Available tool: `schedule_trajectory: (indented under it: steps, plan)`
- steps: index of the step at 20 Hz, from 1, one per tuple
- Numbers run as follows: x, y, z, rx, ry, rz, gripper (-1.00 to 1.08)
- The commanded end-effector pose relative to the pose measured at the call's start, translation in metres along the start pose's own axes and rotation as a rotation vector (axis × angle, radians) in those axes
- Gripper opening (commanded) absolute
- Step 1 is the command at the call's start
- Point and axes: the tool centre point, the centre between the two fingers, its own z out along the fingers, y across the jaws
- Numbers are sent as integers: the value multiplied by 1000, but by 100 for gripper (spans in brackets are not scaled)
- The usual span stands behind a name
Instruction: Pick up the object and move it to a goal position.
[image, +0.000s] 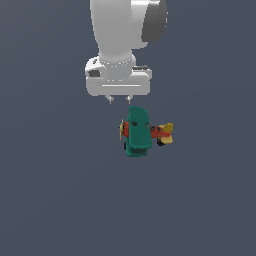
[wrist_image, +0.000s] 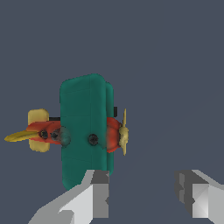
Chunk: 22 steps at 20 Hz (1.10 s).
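The biplane (image: 138, 132) is sitting on the tabletop (image: 50, 200), nothing holding it. The gripper (image: 120, 99) is hovering just beside it, pointing down, fingers (wrist_image: 94, 197) spread apart and gripping nothing.

Surface (image: 50, 200): flat, uniform dark slate-blue plane filling both views; no edges, seams or markings visible. Item lying on it: one toy biplane (image: 141, 133), just below centre of the exterior view. Teal-green wings uppermost, red body, yellow propeller pointing to 9 o'clock, yellow tail to 3 o'clock, black wheels. Same biplane (wrist_image: 85, 131) appears in the wrist view.
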Motion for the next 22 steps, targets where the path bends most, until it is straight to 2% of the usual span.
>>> schedule_trajectory:
  steps: [1,9,22]
  plan:
    - [2,0,5,19,-20,-3,28]
    - [10,-1,29,122,-111,-21,28]
    - [25,-8,71,362,-248,-70,28]
